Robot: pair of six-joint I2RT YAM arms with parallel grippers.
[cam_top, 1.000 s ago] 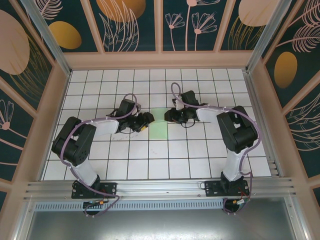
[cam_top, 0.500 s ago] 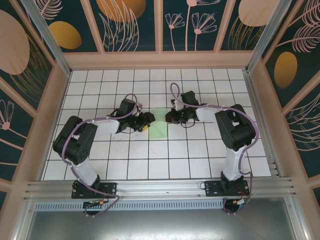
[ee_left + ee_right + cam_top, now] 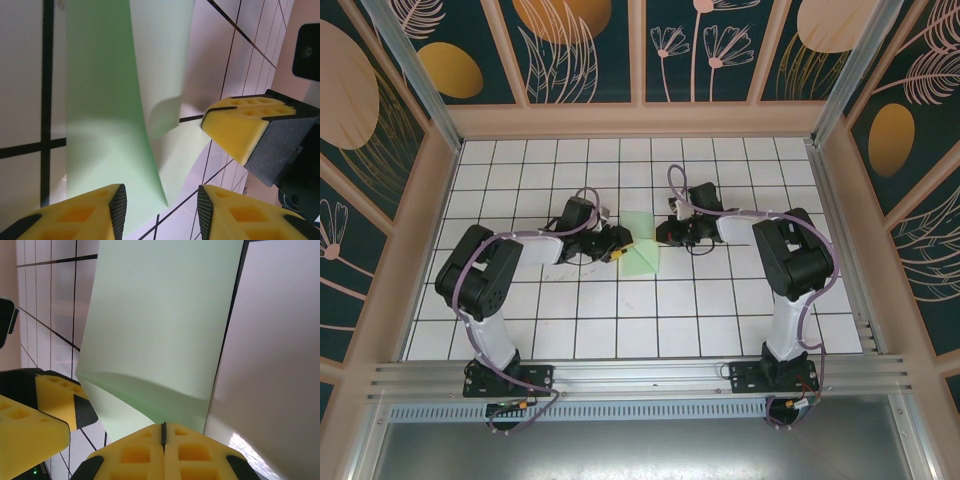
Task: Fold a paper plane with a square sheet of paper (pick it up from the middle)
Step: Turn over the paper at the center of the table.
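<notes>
Pinched by the right gripper (image 3: 666, 236), fingertips pressed flat together on one edge: the square sheet of paper (image 3: 642, 255), doubled over into a strip. Sits directly left of that gripper on the tiled table (image 3: 620, 320). Runs lengthwise across that gripper's fingertips, one blunt end nearer than the gripper, the other beyond it. Bows up off the tiles beside it. Opposite the right gripper across the strip, left gripper (image 3: 623, 245) parted, the paper's edge in the gap.
</notes>
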